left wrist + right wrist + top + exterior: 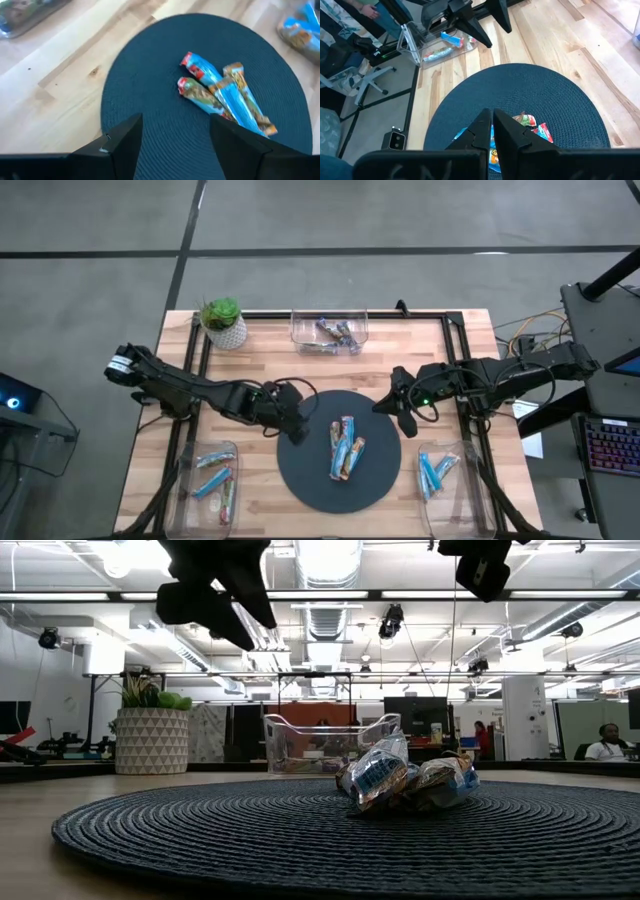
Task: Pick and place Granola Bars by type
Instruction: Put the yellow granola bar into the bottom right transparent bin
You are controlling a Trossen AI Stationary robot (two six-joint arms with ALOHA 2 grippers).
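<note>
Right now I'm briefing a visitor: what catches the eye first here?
The dark round mat at the table's middle, with a small heap of granola bars on it. The left claw hangs open over the mat's left edge; the right claw, shut, hangs over its right edge.

Four granola bars lie bunched on the mat, between two side bins holding more.

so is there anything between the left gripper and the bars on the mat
No. In the left wrist view, only bare dark mat lies between the open left gripper and the granola bars.
</note>
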